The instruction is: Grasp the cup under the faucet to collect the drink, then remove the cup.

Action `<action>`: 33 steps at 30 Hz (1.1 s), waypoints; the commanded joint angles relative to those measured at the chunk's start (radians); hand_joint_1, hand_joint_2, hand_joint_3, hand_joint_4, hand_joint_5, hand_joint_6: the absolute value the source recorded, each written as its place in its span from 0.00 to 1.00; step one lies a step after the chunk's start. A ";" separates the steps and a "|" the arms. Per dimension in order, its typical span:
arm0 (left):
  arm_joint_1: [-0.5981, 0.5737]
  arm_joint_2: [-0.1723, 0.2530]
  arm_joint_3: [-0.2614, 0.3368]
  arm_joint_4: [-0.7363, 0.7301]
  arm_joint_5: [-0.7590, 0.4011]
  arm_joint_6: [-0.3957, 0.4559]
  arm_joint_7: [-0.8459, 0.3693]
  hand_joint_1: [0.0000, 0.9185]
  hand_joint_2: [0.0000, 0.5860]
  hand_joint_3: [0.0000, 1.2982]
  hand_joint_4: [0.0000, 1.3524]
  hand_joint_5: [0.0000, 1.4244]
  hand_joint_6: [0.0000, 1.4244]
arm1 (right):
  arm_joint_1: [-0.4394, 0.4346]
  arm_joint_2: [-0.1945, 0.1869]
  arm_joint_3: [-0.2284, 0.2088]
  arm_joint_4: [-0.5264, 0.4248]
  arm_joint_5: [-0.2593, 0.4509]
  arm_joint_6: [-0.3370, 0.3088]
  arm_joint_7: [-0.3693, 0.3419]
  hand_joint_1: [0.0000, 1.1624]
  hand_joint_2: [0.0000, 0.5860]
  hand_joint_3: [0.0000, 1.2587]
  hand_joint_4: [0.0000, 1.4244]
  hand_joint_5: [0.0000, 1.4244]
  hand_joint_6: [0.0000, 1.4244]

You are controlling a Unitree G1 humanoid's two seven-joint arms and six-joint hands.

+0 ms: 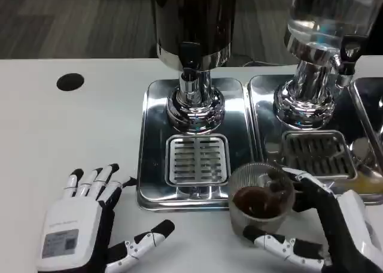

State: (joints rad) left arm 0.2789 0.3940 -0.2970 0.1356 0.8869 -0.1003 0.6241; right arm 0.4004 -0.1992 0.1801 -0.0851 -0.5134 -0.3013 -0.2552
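A clear ribbed cup [261, 196] with dark drink in its bottom stands at the front edge of the steel base, between the two drip grates. My right hand [326, 225] grips it from the right, thumb under its near side and fingers behind it. The dark dispenser's faucet [190, 75] hangs over the left drip grate [197, 160], which holds nothing. My left hand [90, 222] rests open and palm down on the white table, left of the base, touching nothing.
A second dispenser with a clear tank [326, 15] and its own faucet [347, 60] stands over the right grate [317, 154]. The steel base [155, 141] has a raised rim. A black round hole [70, 81] sits in the table at far left.
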 commanded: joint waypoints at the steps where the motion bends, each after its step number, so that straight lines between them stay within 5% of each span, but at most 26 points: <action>1: 0.013 0.006 -0.009 -0.013 0.024 0.008 -0.002 0.00 0.17 0.28 0.00 0.09 0.03 | 0.015 -0.002 -0.002 -0.009 -0.007 -0.062 -0.030 0.67 0.38 0.44 0.42 0.33 0.35; 14: 0.057 0.012 0.008 -0.053 0.030 0.012 -0.006 0.00 0.17 0.28 0.00 0.09 0.03 | -0.008 -0.015 -0.006 0.103 -0.017 -0.102 -0.054 0.66 0.38 0.44 0.42 0.33 0.34; 22: 0.059 0.009 0.012 -0.046 0.013 0.004 -0.012 0.00 0.17 0.29 0.00 0.09 0.03 | -0.026 -0.020 0.009 0.133 -0.018 -0.127 -0.046 0.63 0.36 0.24 0.29 0.27 0.31; 33: 0.062 0.017 0.024 -0.037 -0.019 -0.008 -0.011 0.00 0.19 0.30 0.00 0.09 0.03 | -0.047 -0.035 0.012 0.165 0.010 -0.160 -0.015 0.62 0.34 0.14 0.22 0.23 0.29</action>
State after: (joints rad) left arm 0.3406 0.3977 -0.2827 0.0962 0.8730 -0.1002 0.6236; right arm 0.3694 -0.2253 0.1877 0.0728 -0.5206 -0.4216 -0.2778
